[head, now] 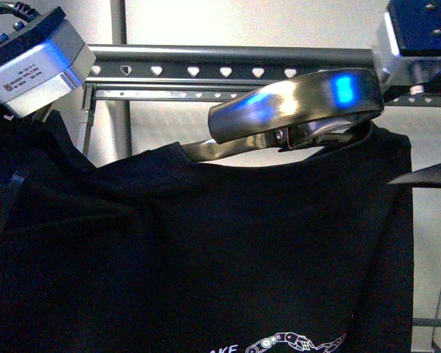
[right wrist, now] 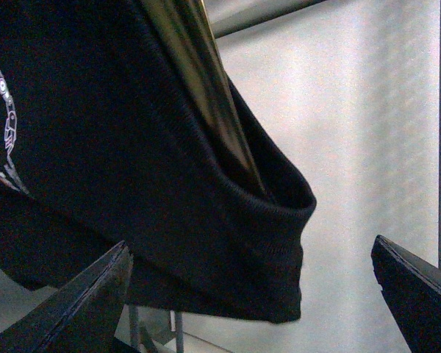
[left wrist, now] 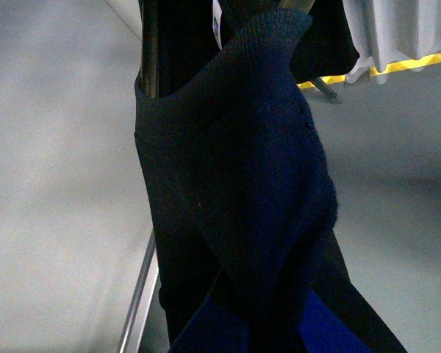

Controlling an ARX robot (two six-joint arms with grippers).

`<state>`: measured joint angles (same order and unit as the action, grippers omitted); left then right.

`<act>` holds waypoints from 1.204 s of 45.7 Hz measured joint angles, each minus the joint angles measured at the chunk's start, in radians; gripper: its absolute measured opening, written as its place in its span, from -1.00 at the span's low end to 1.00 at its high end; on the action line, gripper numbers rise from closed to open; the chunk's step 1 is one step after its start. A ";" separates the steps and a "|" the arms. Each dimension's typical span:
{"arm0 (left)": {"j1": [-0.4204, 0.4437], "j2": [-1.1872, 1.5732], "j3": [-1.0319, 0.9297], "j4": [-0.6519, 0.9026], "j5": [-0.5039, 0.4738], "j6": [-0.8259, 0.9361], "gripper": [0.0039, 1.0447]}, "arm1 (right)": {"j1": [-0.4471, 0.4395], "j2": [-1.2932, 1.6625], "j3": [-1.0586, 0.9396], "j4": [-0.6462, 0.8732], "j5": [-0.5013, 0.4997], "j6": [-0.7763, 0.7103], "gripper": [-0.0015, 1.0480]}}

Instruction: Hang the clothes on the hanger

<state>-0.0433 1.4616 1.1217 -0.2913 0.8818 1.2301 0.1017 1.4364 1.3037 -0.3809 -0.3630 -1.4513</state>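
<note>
Black short-sleeved T-shirt with white print (head: 242,243) hangs on near side of large grey metal rack with heart-punched rail (head: 206,55), judged not yet over it. Its ribbed edge rides on shiny curved metal bar; what the bar belongs to is unclear. Right tool (right wrist: 250,243) spread wide, cloth between fingers but ungripped. Left tool buried in fabric, closed on it. Risk: nothing pins right side, so a tug from left could slide shirt off bar

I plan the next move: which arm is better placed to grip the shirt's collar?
Right, likely. Its gripper is open and the collar hangs between its fingers. The left wrist view shows fingers closed on cloth.
</note>
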 joint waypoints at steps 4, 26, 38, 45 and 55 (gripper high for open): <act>0.000 0.000 0.000 0.000 0.000 0.000 -0.93 | 0.019 0.060 0.043 0.013 0.023 0.016 0.85; 0.000 0.000 0.000 0.000 -0.008 0.000 -0.93 | 0.045 0.235 0.137 0.092 0.055 0.092 -0.31; 0.000 -0.001 0.001 0.006 0.012 0.000 -0.07 | -0.035 0.216 -0.003 0.130 -0.013 0.053 -0.77; 0.000 -0.002 0.000 0.006 0.016 0.000 0.48 | -0.103 0.211 -0.124 0.198 -0.018 0.099 -0.81; 0.000 -0.002 0.000 0.006 0.016 0.000 0.90 | -0.182 0.205 -0.245 0.286 -0.076 0.228 -0.81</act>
<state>-0.0433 1.4601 1.1221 -0.2852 0.8982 1.2304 -0.0807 1.6413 1.0584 -0.0944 -0.4389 -1.2236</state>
